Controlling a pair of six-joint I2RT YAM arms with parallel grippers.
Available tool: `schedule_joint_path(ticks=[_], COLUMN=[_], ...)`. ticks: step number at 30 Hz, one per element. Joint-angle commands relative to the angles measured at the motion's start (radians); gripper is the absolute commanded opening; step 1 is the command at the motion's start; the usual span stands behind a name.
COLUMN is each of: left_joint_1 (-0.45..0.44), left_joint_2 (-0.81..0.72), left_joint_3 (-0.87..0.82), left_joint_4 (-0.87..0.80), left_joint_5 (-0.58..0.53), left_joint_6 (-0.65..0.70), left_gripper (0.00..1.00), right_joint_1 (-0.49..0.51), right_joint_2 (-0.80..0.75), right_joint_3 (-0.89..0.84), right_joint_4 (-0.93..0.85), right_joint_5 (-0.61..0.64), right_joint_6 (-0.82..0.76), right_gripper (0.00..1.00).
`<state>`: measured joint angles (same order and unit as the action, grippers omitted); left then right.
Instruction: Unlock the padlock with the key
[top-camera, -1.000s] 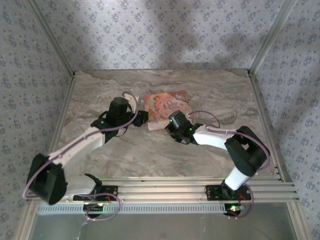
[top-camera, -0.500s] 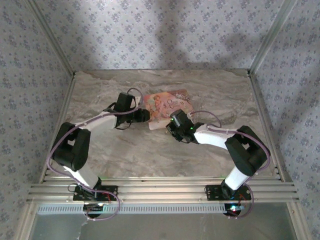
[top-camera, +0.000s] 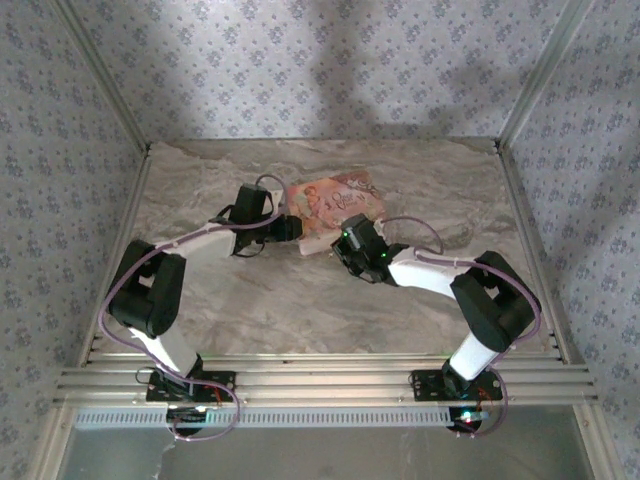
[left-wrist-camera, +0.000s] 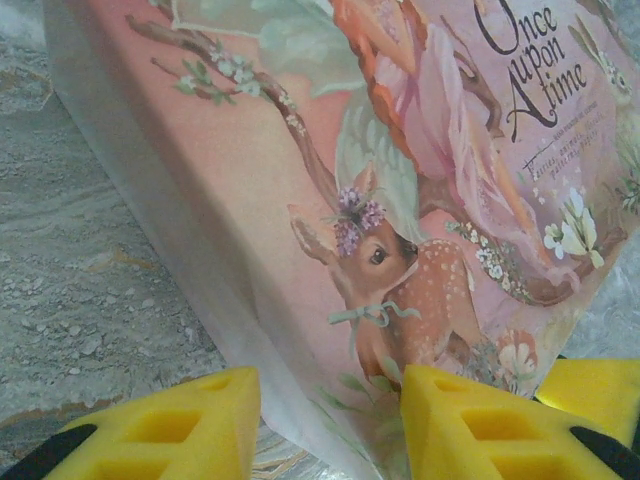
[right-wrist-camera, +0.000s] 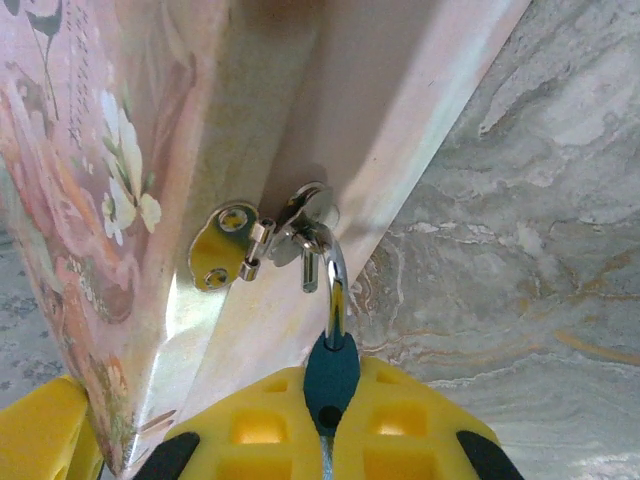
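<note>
Presently steadying padlock (right-wrist-camera: 331, 372), clamped by its body in right gripper (right-wrist-camera: 330, 412), shackle (right-wrist-camera: 335, 270) through box (right-wrist-camera: 110, 150) hasp (right-wrist-camera: 225, 248). Cannot confirm grip of left gripper (left-wrist-camera: 330, 400), astride box corner. Next likely calls for key, seated squarely in keyway.

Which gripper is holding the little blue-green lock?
The right gripper, pinching the teal padlock; the left gripper grips the pink box instead.

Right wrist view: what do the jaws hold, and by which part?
The right gripper holds the padlock by its body; its shackle passes through the hasp of the pink box.
</note>
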<state>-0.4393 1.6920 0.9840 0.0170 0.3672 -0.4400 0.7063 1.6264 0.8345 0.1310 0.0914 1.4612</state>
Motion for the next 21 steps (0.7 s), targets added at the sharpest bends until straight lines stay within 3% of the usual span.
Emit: schedule_joint_path(ticks=[1,12,21], left_joint_1=[-0.005,-0.005,-0.006], left_joint_2=[0.037,0.012,0.011], left_joint_3=[-0.044,-0.044,-0.045], left_joint_4=[-0.055,-0.064,-0.064], left_joint_5=[-0.013,-0.013,-0.014], left_joint_6=[-0.002,0.004,0.006], left_gripper=[0.42,0.42,0.41], right_joint_1=[-0.002,-0.018,-0.035], right_joint_2=[-0.039,0.012,-0.092], right_joint_3=[-0.036,-0.124,-0.036], right_joint_4=[0.163,0.175,0.027], right_joint_5=[0.049,0.024,0.102], right_joint_6=[0.032,0.173,0.065], right_gripper=[0.0,0.0,0.0])
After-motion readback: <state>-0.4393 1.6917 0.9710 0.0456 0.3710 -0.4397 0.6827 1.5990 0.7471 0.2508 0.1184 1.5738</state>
